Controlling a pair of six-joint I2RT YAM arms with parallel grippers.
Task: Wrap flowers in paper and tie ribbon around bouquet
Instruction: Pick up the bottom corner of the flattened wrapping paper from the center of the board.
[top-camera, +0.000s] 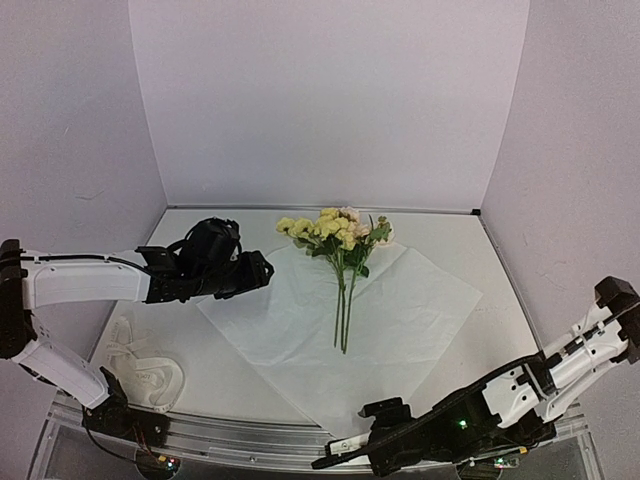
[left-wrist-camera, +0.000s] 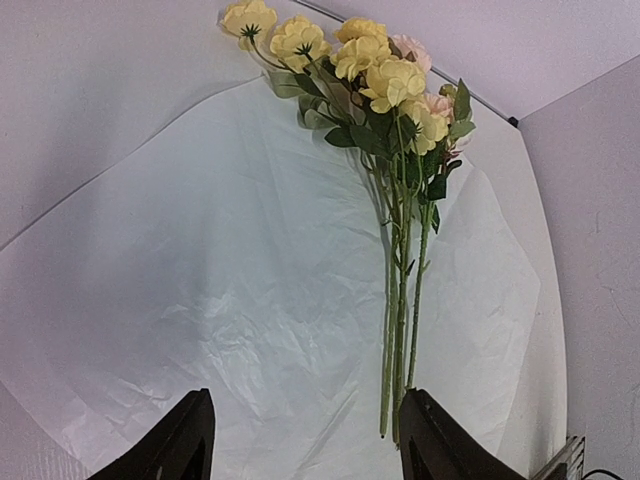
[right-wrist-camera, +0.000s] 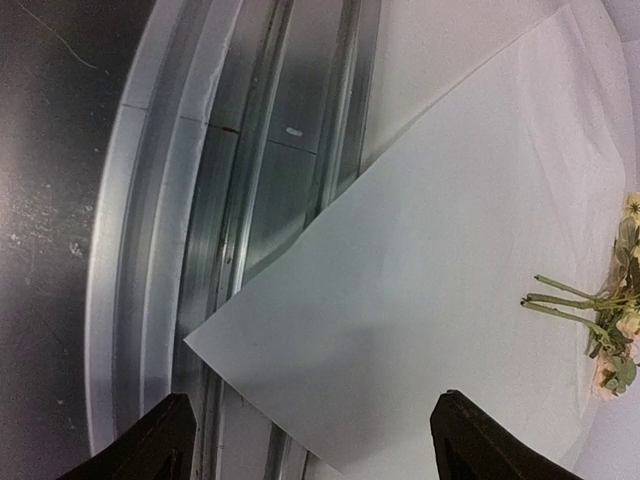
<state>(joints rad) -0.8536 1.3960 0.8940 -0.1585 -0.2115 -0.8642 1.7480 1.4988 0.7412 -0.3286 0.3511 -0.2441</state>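
White crinkly paper sheet (top-camera: 400, 310) lies flat as a diamond in the middle of the pale table (top-camera: 470, 240). The small bunch of pale yellow and cream flowers (top-camera: 340, 250) on thin green stems lies along its centre, blooms at the upper corner and stems pointing down the frame. Nothing is folded yet, so the step in hand looks like the first wrap.

At the sheet's left corner the left gripper (top-camera: 262, 272) hovers, its black fingers (left-wrist-camera: 185, 445) spread and empty. Low at the bottom of the overhead view is the right gripper (top-camera: 345, 445), by the sheet's near corner, which reaches over the metal rail (right-wrist-camera: 250, 200). Its fingers (right-wrist-camera: 150, 440) also stand wide apart, holding nothing.

At lower left the narrow cream ribbon (top-camera: 145, 375) lies loosely coiled, well apart from the paper.

Next, I judge, one hand must come down and pinch a corner of the thin sheet without dragging it. It must then carry that corner over the stems.
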